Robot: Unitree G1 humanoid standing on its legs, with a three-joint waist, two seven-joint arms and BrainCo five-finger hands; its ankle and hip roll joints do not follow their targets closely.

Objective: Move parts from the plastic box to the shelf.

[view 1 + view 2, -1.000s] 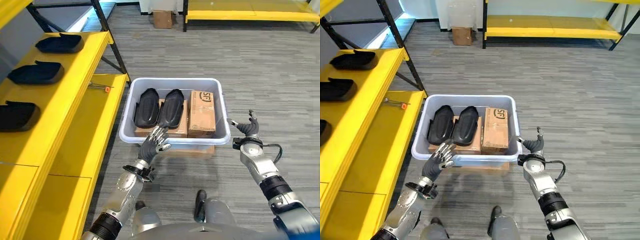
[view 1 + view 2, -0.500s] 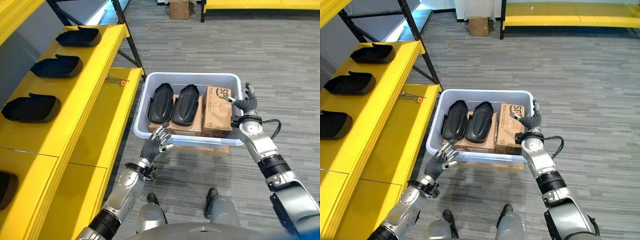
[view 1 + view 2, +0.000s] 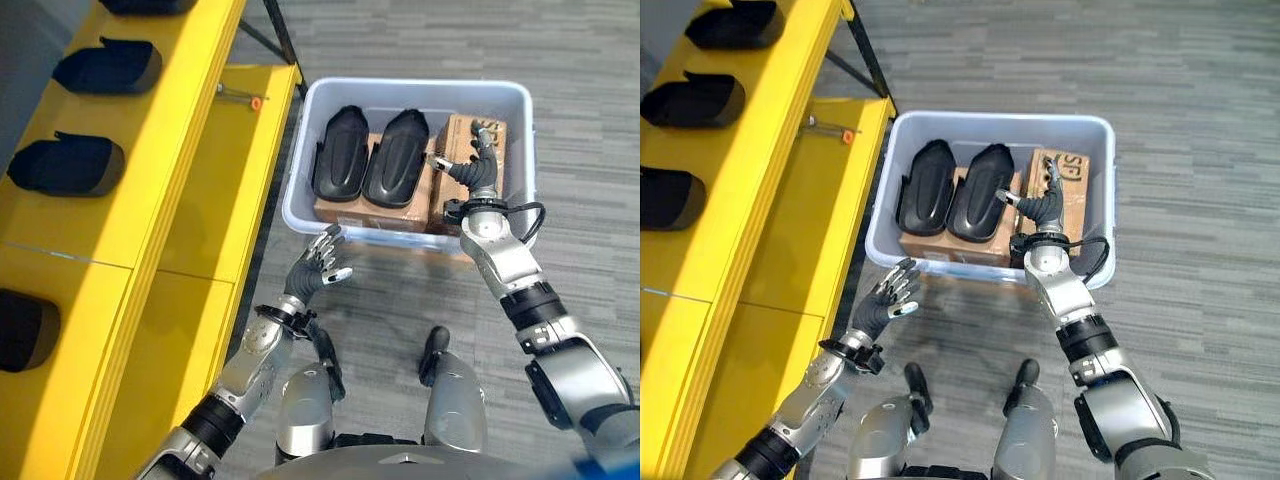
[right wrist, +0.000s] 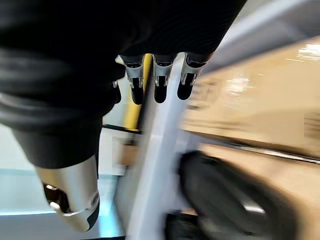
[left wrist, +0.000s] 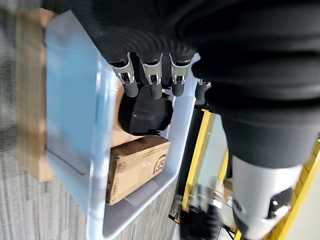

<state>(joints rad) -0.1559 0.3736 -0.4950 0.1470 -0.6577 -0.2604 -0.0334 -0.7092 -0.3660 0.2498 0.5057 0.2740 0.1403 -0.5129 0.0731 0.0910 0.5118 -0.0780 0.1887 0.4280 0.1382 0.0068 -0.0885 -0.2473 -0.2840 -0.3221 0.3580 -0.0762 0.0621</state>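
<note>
The pale blue plastic box (image 3: 306, 215) sits on a cardboard box beside the yellow shelf (image 3: 160, 150). Two black moulded parts (image 3: 340, 165) (image 3: 397, 170) lie side by side in it on cardboard boxes (image 3: 371, 209). My right hand (image 3: 470, 168) is over the box's right half, above a cardboard box (image 3: 490, 135), fingers relaxed and holding nothing. My left hand (image 3: 316, 268) hovers open just outside the box's near wall. Black parts (image 3: 65, 165) (image 3: 106, 66) lie on the shelf's upper board.
A lower yellow shelf board (image 3: 215, 190) holds a small tool with an orange tip (image 3: 240, 97). Another black part (image 3: 25, 330) sits at the near end of the upper board. Grey carpet (image 3: 590, 200) lies right of the box.
My right hand has moved from the box's right rim inward over the cardboard box. The camera has tilted down and shifted, so the whole scene has slid. My left hand stays open near the front wall.
</note>
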